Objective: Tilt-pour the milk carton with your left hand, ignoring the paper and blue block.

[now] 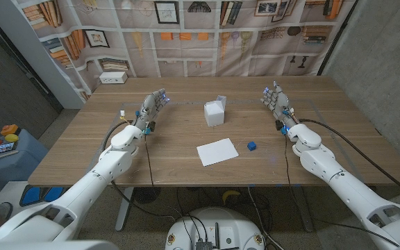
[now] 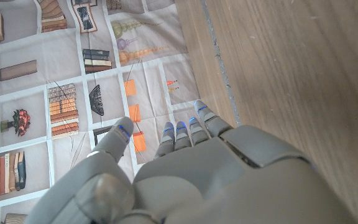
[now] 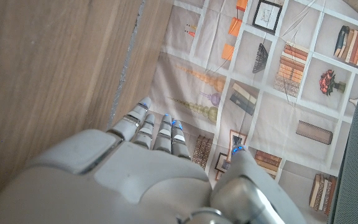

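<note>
Left to right: our left hand (image 1: 153, 106) waits at ten o'clock, fingers released and holding nothing; the milk carton (image 1: 214, 113) stands upright at table centre, paper (image 1: 217, 151) and blue block (image 1: 252, 146) toward six o'clock, and our right hand (image 1: 276, 100) is released at two o'clock. We judge the reach should come in sideways at mid-carton, clear of the paper. The carton's spout and far face are hard to make out.

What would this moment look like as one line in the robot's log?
left hand: open, apart from milk carton | right hand: open | carton: upright | paper, blue block: untouched
</note>
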Motion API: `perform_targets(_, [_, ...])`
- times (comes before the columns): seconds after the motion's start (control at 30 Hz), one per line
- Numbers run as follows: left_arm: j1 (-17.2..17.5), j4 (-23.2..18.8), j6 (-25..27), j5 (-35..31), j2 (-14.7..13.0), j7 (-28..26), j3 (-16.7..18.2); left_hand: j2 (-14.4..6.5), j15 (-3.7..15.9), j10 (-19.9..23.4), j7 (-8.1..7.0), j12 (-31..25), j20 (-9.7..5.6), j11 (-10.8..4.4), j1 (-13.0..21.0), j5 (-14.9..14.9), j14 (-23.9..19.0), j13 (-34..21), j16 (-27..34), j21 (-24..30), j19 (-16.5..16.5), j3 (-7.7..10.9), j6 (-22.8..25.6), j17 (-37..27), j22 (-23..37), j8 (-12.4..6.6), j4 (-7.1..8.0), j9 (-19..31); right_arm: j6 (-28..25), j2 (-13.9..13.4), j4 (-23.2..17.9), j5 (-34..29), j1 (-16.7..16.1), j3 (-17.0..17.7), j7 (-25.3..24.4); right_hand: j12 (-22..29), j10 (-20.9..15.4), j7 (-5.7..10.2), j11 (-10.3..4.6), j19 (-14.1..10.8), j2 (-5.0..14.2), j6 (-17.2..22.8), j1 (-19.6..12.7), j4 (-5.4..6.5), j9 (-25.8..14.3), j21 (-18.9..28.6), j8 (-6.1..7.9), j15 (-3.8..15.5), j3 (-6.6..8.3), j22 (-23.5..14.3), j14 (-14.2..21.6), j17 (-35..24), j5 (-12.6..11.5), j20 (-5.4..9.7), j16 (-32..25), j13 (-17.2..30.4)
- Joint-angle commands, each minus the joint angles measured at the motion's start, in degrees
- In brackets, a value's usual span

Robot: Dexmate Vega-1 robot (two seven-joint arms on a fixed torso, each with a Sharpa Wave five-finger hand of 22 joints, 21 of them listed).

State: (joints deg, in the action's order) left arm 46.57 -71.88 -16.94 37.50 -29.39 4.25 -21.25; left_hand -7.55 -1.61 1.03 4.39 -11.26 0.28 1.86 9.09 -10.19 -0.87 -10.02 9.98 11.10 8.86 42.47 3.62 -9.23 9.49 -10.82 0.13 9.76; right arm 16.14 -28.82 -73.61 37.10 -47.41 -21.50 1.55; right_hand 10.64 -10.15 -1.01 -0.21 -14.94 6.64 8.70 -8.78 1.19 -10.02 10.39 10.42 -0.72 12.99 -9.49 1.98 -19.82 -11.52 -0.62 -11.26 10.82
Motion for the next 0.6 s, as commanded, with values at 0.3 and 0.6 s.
perform_targets(0.3, [0.56,-1.45,0.08,-0.20,-3.30,2.74,0.45,-0.84,1.03,1.58,-0.96,-0.45,-0.82,-1.15,3.03,-0.01,-1.17,-0.17,0.31,0.05,1.55,0.70,1.67,-0.23,0.12,-0.36,-4.97,0.25,1.60,0.99,2.00,-0.97,0.84,0.04,-1.09,0.30,-0.61,0.08,0.03,-0.56,-0.05,0.39,-0.74,-0.29,-0.06,0.27,0.24,0.50,0.45,-0.13,0.86,0.03,-0.49,0.08,-0.41,0.13])
perform_targets(0.6, [-0.49,-1.25,-0.63,-1.43,-4.87,5.20,-0.04,0.59,2.38,2.84,-2.43,-0.49,-1.25,-2.51,5.57,-0.15,-1.98,-0.19,0.31,-0.19,1.83,0.63,3.33,-0.27,0.09,-0.82,-9.55,0.28,3.49,1.57,3.22,-1.41,1.19,0.24,-1.17,0.49,-1.11,0.10,0.06,-0.57,0.12,0.91,-1.14,-0.67,-0.05,0.29,0.43,0.67,0.84,-0.12,1.22,0.45,-0.61,0.32,-0.44,0.09])
